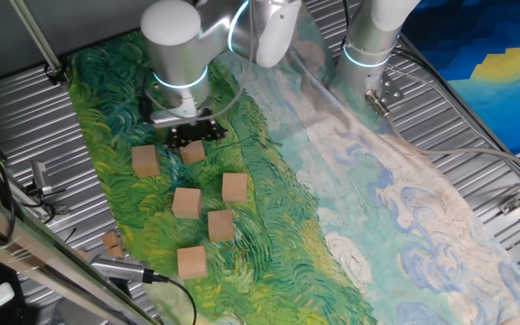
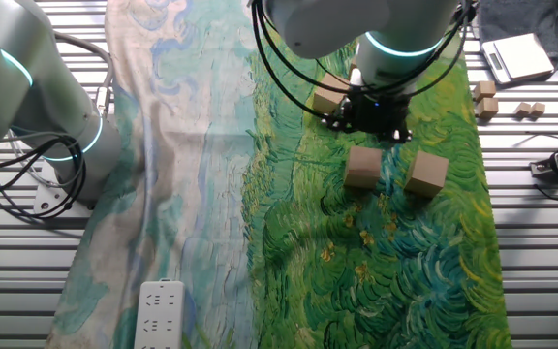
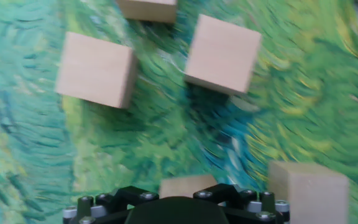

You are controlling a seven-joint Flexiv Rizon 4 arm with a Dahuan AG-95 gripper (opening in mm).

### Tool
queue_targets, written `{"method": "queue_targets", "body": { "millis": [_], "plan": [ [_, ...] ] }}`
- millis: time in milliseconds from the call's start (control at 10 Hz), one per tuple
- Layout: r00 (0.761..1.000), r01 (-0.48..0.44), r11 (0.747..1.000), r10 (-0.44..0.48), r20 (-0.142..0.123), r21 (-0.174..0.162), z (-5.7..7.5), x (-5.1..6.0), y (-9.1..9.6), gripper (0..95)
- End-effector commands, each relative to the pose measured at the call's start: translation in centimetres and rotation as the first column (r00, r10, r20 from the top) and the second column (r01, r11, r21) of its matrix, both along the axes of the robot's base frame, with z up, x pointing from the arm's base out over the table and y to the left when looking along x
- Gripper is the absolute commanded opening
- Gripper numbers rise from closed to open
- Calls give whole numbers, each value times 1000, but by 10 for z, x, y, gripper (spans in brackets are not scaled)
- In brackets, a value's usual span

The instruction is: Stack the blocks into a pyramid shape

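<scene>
**Painted cloth, six blocks flat**

Green swirl-painted cloth (image 1: 269, 181) covers the surface. Low over it, the jaws (image 1: 193, 137) hang wide open above one block (image 1: 193, 153), not gripping it. Five other blocks (image 1: 187, 202) lie apart nearby, none stacked.

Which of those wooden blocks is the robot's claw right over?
The block directly beneath the gripper, at the far end of the group beside another block. The remaining four lie farther off on the green cloth.
</scene>
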State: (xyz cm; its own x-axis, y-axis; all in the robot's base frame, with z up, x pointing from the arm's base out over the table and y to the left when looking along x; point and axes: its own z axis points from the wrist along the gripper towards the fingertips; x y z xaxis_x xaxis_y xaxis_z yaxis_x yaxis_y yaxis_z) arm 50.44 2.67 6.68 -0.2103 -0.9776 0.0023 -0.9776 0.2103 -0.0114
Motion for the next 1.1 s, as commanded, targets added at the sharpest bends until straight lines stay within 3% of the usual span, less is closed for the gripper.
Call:
{"method": "queue_targets", "body": {
  "millis": [100,300,600,1100],
  "plan": [
    [999,-35,999,35,26,-9,-2,-3,-2,950],
    [999,-38,999,39,24,-17,0,2,-9,950],
    [998,-54,998,55,24,-14,-10,10,-22,950],
    [997,-73,997,73,30,-9,-25,10,-26,950]
  ]
}}
